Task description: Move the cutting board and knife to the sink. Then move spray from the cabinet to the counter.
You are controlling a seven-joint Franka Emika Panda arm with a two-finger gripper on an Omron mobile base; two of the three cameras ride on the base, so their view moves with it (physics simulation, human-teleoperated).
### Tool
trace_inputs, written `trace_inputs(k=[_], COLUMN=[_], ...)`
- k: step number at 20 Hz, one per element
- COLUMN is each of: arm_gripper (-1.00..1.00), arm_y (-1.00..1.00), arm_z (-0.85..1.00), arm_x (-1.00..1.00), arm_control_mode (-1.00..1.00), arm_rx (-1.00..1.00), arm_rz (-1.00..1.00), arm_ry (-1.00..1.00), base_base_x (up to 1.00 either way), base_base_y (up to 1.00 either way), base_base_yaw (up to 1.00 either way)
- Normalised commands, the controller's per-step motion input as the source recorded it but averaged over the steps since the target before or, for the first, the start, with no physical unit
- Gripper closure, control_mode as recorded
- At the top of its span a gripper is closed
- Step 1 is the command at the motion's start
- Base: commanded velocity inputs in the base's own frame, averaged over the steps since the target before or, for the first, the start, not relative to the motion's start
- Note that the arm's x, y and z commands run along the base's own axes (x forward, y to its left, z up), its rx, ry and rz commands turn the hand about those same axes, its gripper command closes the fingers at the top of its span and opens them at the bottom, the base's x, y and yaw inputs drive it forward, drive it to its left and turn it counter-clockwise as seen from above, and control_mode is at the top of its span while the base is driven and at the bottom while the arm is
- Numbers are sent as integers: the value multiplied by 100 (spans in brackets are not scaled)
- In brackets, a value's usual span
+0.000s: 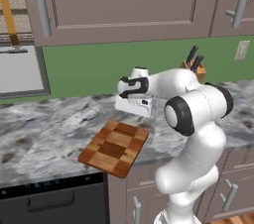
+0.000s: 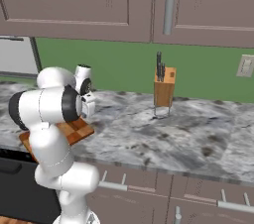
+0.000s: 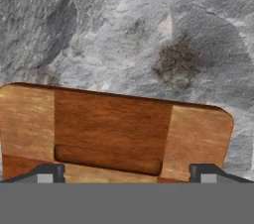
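Observation:
The checkered wooden cutting board (image 1: 114,148) lies on the marbled counter (image 1: 44,129), one corner reaching the front edge. My gripper (image 1: 133,114) hangs just above the board's far end, pointing down. In the hand view the cutting board (image 3: 114,129) lies below with its far edge across the middle, and my gripper (image 3: 126,176) stands open, its two dark fingertips (image 3: 47,173) wide apart with nothing between them. From the right, the arm covers most of the cutting board (image 2: 77,131) beside my gripper (image 2: 88,106). The knife, the sink, the spray and the open cabinet are out of view.
A wooden knife block (image 2: 163,89) with dark handles stands at the back by the green wall. Panelled wall cabinets (image 1: 124,5) hang overhead. A black appliance front (image 1: 54,203) sits under the counter at the left, and drawers (image 2: 163,193) run under it to the right.

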Motion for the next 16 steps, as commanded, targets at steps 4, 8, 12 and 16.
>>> trace_inputs(k=[4,8,12,16], arm_gripper=[-100,-100,-100,-100], arm_y=[13,32,37,38], arm_z=[0,0,16,43], arm_x=[-73,-77,-55,-41], arm_control_mode=[-100,-100,-100,-100], arm_rx=[-14,-27,-27,-25], arm_rz=[6,13,13,11], arm_ry=[0,0,0,0], base_base_x=[0,0,0,0], base_base_y=[0,0,0,0], base_base_yaw=[0,0,0,0])
